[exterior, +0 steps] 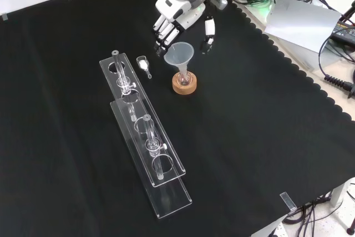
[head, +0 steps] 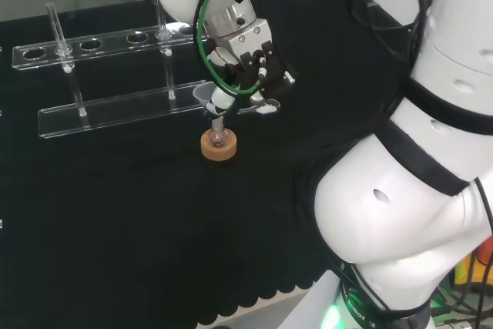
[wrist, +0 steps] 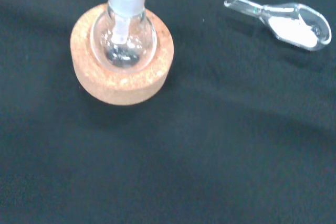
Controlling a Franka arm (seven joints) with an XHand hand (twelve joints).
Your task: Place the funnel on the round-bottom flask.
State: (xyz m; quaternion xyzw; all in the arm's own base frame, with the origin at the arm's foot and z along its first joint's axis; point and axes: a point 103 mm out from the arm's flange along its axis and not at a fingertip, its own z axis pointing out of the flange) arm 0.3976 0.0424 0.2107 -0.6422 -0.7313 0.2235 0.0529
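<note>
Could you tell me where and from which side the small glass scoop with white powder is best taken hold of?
Take the scoop by its thin handle, from above. It lies flat on the cloth, powder in the wide bowl end, so keep it level.
</note>
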